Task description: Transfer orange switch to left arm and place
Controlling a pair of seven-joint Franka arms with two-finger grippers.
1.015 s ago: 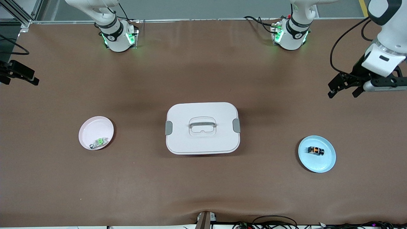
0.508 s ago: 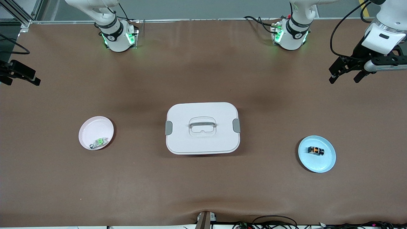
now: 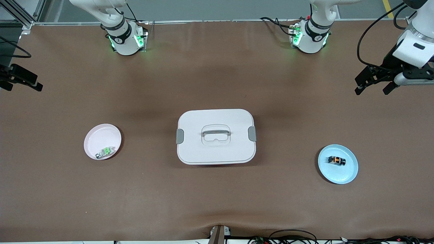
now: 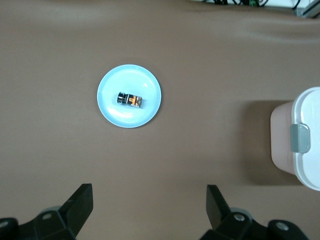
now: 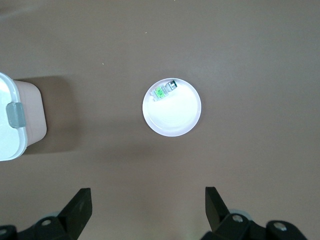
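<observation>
- The orange switch [image 3: 336, 160] lies on its side in the blue plate [image 3: 349, 173], toward the left arm's end of the tabletop [image 3: 217, 203], with the white box [image 3: 216, 149] in the middle.
- The left gripper [image 3: 373, 86] hangs empty in the air, fingers spread wide, over bare tabletop at that same end; the plate sits nearer the front camera than the spot below it.
- In the left wrist view the switch [image 4: 130, 99] lies ahead of the spread fingers [image 4: 80, 205], its long axis running along the line between them, so the wrist likely needs a turn to close across its narrow width.
- The left arm is clearly nearer and should pick first.
- The right gripper [image 3: 20, 83] waits spread and empty at the other end, above the pink plate [image 5: 175, 117] with the green part [image 5: 165, 90].
</observation>
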